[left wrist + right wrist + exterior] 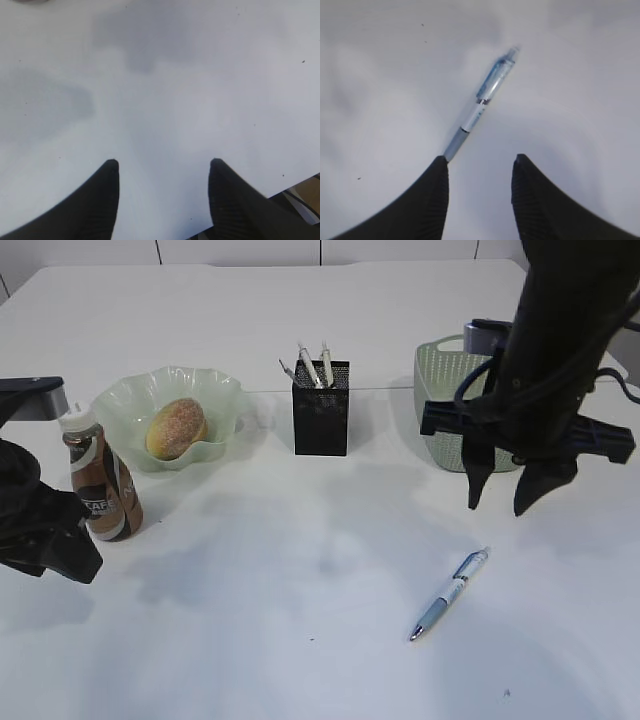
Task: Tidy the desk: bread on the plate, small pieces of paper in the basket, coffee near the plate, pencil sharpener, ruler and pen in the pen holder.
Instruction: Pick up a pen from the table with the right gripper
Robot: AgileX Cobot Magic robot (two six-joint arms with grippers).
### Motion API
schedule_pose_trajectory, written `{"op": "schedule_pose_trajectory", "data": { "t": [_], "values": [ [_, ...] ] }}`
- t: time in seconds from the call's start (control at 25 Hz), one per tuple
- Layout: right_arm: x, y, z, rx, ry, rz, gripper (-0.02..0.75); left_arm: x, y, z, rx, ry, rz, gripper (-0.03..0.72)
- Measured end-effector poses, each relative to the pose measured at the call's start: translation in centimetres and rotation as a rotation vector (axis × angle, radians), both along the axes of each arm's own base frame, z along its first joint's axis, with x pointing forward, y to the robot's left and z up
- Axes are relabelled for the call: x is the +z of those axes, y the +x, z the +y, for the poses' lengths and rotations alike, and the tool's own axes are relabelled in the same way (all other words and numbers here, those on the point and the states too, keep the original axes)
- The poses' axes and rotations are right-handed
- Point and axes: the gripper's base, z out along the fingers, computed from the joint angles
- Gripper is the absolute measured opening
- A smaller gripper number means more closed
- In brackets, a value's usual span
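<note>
The bread (177, 428) lies in the ruffled green plate (120, 400). The coffee (101, 485) stands upright just left of the plate, beside my left arm (40, 530). My left gripper (164, 162) is open over bare desk (160, 75). The pen (452, 593) lies flat at the front right. My right gripper (500, 502) hangs open above the desk, behind the pen. In the right wrist view the pen (482, 97) lies ahead of the open right gripper (479, 159), its grey end by the left fingertip. Slim pale items stick out of the pen holder (321, 415). The ruler, pencil sharpener and paper are not visible.
The basket (440, 380) stands at the back right, partly hidden behind my right arm. Bare white desk (300, 590) spreads across the front and middle. The desk's edge shows at the lower right of the left wrist view.
</note>
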Motion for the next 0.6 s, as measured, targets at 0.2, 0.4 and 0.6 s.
{"op": "schedule_pose_trajectory", "data": {
  "t": [0.2, 0.4, 0.6],
  "values": [
    [-1.5, -1.8, 0.1, -0.161, 0.105, -0.011, 0.340, 0.0, 0.0, 0.0, 0.001, 0.000, 0.000, 0.400],
    [-2.4, -1.9, 0.1, -0.304, 0.131, -0.051, 0.339, 0.0, 0.0, 0.0, 0.001, 0.000, 0.000, 0.400],
    [-3.0, -1.2, -0.2, -0.339, 0.103, -0.103, 0.337, 0.0, 0.0, 0.0, 0.001, 0.000, 0.000, 0.400]
  ]
}}
